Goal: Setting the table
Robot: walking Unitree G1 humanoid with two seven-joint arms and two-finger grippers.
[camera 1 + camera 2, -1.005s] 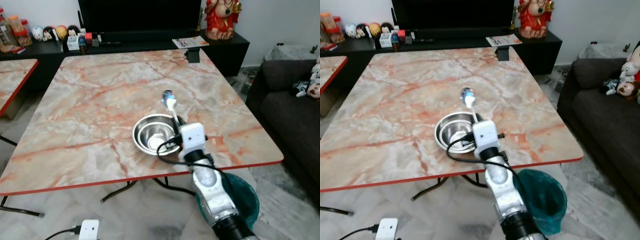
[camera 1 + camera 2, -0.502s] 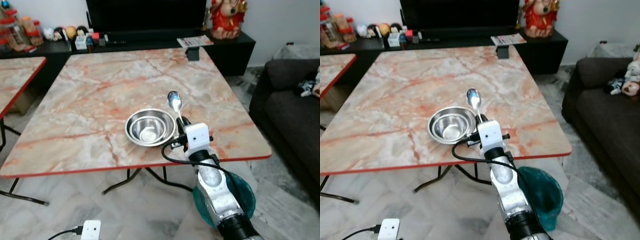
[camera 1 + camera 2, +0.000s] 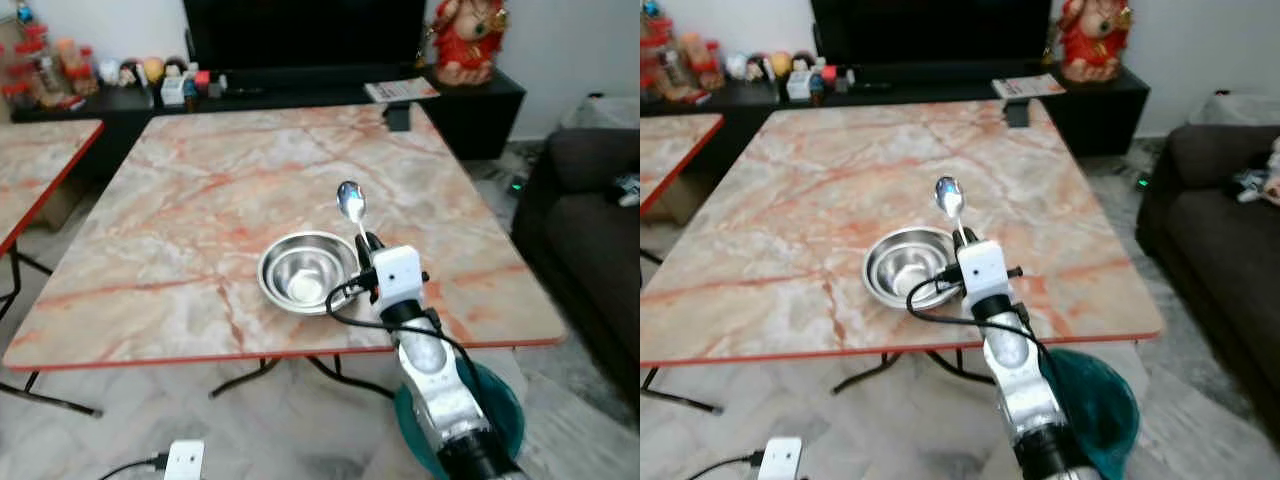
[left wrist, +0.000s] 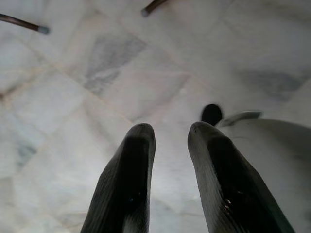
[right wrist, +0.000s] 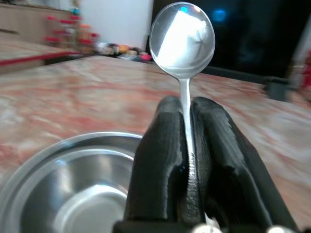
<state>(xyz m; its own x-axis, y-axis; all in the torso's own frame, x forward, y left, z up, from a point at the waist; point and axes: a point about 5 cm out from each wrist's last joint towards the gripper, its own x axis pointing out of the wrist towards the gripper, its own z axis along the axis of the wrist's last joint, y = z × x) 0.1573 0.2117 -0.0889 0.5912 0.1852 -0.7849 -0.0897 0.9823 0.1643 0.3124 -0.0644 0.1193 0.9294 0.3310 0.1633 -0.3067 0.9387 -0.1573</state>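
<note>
The spoon (image 3: pixel 350 203), at frame centre, is pinched by its handle in the right claw (image 3: pixel 369 247), bowl end raised over the steel bowl's (image 3: pixel 303 272) right rim near the desk's (image 3: pixel 180 200) front edge. Broad bare marble lies behind. The left claw (image 4: pixel 167 145), narrowly parted, hangs over floor tiles.

Spoon (image 5: pixel 182 36): polished mirror-finish metal. Bowl (image 3: pixel 305 272): glossy stainless steel. Worktop (image 3: pixel 200 200): smooth marble-patterned surface. Fingers (image 5: pixel 160 160): matt black, finely textured.
</note>
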